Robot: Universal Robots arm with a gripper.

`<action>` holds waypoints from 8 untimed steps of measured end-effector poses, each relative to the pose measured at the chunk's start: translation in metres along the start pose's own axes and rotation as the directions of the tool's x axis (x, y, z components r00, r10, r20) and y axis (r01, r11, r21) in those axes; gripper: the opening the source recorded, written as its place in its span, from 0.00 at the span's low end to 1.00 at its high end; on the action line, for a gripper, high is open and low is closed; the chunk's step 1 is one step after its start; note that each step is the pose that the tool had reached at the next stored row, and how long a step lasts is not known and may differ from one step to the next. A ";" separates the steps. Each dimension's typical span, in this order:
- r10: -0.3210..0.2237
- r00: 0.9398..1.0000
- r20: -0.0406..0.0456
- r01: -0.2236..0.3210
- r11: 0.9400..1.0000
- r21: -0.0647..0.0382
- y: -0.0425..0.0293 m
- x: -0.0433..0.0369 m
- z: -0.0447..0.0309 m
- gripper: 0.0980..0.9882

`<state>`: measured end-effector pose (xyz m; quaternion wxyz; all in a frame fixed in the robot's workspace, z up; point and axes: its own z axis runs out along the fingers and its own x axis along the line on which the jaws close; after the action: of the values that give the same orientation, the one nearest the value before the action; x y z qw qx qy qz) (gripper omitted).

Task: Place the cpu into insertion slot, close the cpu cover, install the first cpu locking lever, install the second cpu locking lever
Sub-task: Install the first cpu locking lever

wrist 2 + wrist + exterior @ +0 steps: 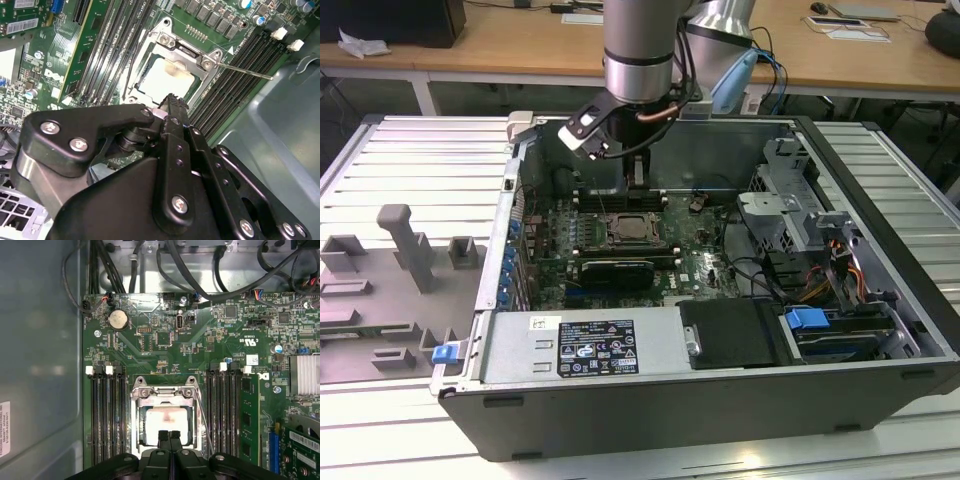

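My fingers (pixel 164 436) are pressed together, narrow, and they hold nothing. Their tips hang over one edge of the insertion slot (pixel 632 230), so the cpu (pixel 167 421) lies straight below and a little ahead of them, already seated in the slot with its pale top showing. The cpu cover (pixel 162 392) seems to lie flat around it, the chip visible through its window. From one corner of the cover a locking lever (pixel 245 71) sticks out; its long axis slants away over the memory slots (pixel 107 415), so I judge it is not latched. I count one cpu, one slot, one cover and one lever clearly; a second lever I cannot make out with certainty. All of this is inside the open computer case (pixel 740 400), which lies on the slatted surface (pixel 410 150).
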<state>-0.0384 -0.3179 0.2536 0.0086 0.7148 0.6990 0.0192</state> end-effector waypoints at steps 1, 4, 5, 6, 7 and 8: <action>0.000 1.000 0.000 0.000 1.000 0.000 0.0000 0.0000 -0.0007 0.01; 0.000 1.000 0.000 0.000 1.000 0.000 0.0002 0.0001 -0.0040 0.01; 0.000 1.000 0.000 0.000 1.000 0.000 0.0002 0.0001 -0.0047 0.01; 0.000 1.000 0.000 0.000 1.000 0.000 0.0002 0.0001 -0.0051 0.01; 0.000 1.000 0.000 0.000 1.000 0.000 0.0002 0.0001 -0.0054 0.01; 0.000 1.000 0.000 0.000 1.000 0.000 0.0002 0.0001 -0.0055 0.01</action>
<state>-0.0384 -0.3179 0.2592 0.0088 0.7148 0.6990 0.0193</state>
